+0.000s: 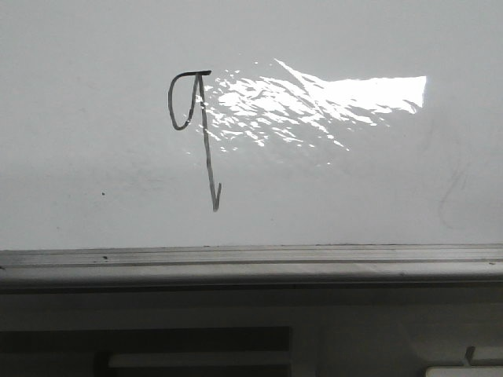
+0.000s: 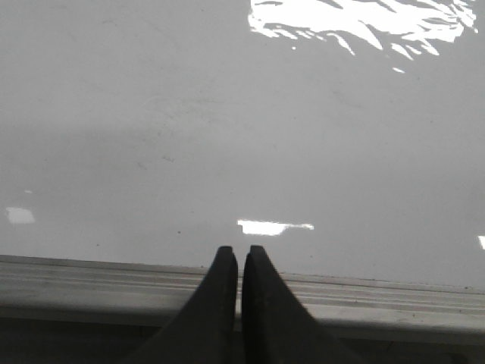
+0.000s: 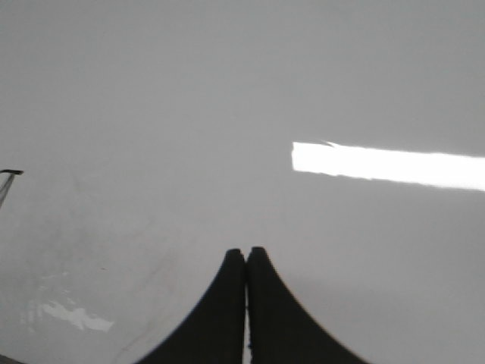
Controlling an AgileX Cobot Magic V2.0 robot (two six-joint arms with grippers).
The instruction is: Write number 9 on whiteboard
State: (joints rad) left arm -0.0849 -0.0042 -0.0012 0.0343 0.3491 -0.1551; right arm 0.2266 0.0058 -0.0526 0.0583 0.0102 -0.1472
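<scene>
The number 9 (image 1: 206, 133) is drawn in thin dark marker on the whiteboard (image 1: 94, 157), with a narrow loop on top and a long stem ending in a small hook. A bright glare patch lies just right of it. Neither gripper shows in the front view. My left gripper (image 2: 239, 254) is shut and empty, above the board's grey metal edge strip (image 2: 91, 280). My right gripper (image 3: 246, 254) is shut and empty over bare board (image 3: 227, 91). A small piece of the figure's line (image 3: 9, 176) shows at the edge of the right wrist view. No marker is in view.
The grey metal edge strip (image 1: 251, 263) runs along the board's bottom. Below it is a dark recess with pale bars (image 1: 196, 357). Faint grey smudges (image 1: 452, 196) mark the board at the right.
</scene>
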